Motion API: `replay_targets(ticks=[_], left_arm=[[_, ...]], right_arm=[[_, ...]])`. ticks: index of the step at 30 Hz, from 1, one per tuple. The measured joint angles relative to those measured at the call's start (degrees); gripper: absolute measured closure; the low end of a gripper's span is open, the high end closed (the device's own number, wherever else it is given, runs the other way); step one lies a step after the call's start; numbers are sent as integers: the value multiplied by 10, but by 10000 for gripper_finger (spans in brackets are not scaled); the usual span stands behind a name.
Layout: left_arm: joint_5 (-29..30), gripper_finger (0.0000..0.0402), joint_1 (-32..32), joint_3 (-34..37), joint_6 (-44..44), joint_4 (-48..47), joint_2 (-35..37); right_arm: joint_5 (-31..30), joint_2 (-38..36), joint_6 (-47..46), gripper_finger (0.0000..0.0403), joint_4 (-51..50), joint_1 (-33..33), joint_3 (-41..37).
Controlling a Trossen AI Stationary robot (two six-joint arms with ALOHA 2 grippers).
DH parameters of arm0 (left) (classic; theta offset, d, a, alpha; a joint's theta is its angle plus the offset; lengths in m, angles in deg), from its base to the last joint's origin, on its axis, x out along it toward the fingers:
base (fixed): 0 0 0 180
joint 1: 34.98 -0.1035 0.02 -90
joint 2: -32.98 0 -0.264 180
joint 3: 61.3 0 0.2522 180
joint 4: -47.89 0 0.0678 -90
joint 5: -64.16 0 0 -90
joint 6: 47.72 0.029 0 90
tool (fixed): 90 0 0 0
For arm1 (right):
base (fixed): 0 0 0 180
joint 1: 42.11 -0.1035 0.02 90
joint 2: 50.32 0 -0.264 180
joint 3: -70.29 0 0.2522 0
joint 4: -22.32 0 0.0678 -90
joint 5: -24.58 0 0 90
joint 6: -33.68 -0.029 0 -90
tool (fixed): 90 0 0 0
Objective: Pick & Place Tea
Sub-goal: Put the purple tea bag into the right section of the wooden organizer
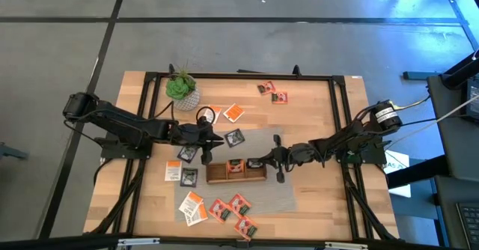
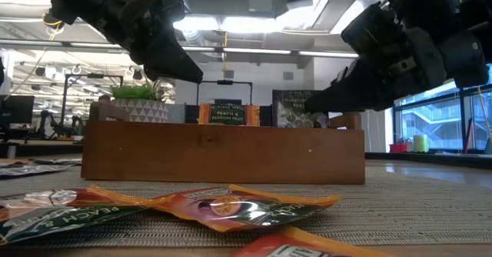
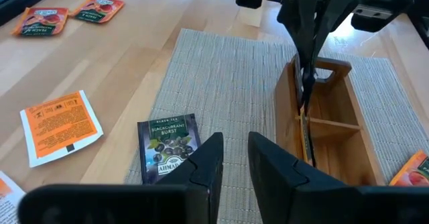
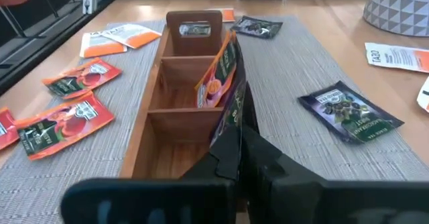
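Sachet (image 4: 231, 106), dark, sits clamped in right gripper (image 4: 238, 143) over tray (image 4: 144, 140); left gripper (image 3: 233, 158) hangs slightly parted, empty, nearby.

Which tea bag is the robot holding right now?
Find the long wooden tray on the grey mat mid-table. The right gripper is shut on a dark sachet, held upright at the tray; the sachet beside it is orange.

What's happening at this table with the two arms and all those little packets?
The robot is sorting tea sachets into a wooden tray. The right gripper is shut on a dark sachet, holding it upright over the tray, where an orange sachet already stands. The left gripper hovers with nothing in it near a blackcurrant sachet lying on the mat. More sachets lie scattered about.
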Motion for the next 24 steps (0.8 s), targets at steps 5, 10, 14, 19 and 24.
replay_targets(ticks=[5,10,14,19,24], left_arm=[[0,335,0,0,0,-1,0],[0,332,0,0,0,-1,0],[0,332,0,0,0,-1,0],[-2,335,0,0,0,-2,0],[-5,334,0,0,-24,-2,0]], right_arm=[[0,0,1,388,11,0,0],[0,0,24,361,15,0,2],[0,0,26,330,15,0,3],[-1,0,27,301,20,0,3],[-2,-40,59,291,28,0,3]])
